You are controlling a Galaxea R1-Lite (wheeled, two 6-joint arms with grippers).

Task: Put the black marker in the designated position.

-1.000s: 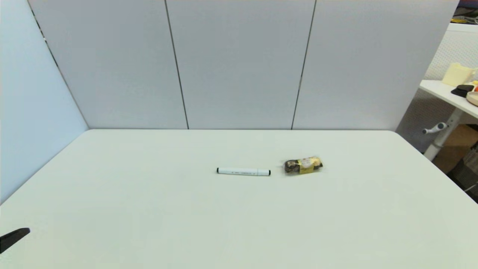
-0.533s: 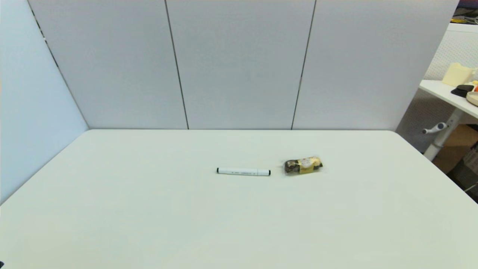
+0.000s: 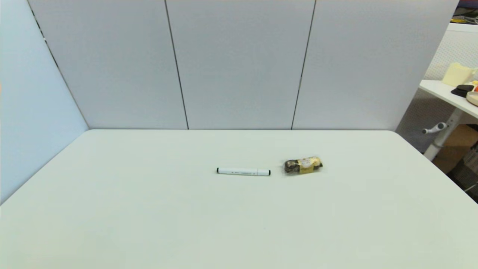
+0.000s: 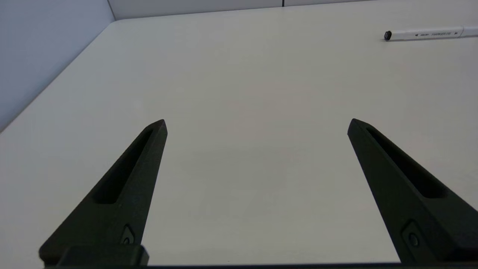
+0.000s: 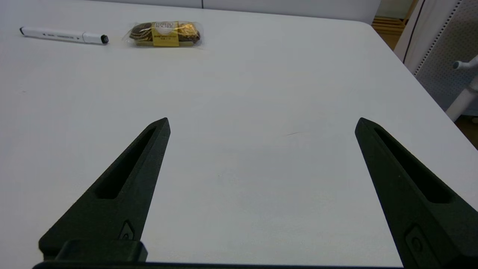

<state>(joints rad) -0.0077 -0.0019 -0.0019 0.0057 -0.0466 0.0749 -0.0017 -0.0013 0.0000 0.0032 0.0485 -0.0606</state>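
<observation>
The black marker [image 3: 243,172], a slim white pen with small black tips, lies flat near the middle of the white table [image 3: 149,216]; it also shows far off in both wrist views [image 4: 425,34] [image 5: 63,35]. Neither arm appears in the head view. My left gripper [image 4: 257,125] hangs open over bare tabletop on the near left, well short of the marker, with nothing between its fingers. On the near right my right gripper [image 5: 262,123] is open too and holds nothing. No outline marks the designated position; only plain white tabletop shows.
A gold-and-brown snack packet [image 3: 303,165] lies just right of the marker, also in the right wrist view [image 5: 164,33]. Grey partition panels [image 3: 239,63] close the back and left. A side table [image 3: 453,97] with objects stands beyond the right edge.
The black tip of my left gripper, seen at the head view's lower left a second ago, has drawn back out of that view. Marker and snack packet have not moved.
</observation>
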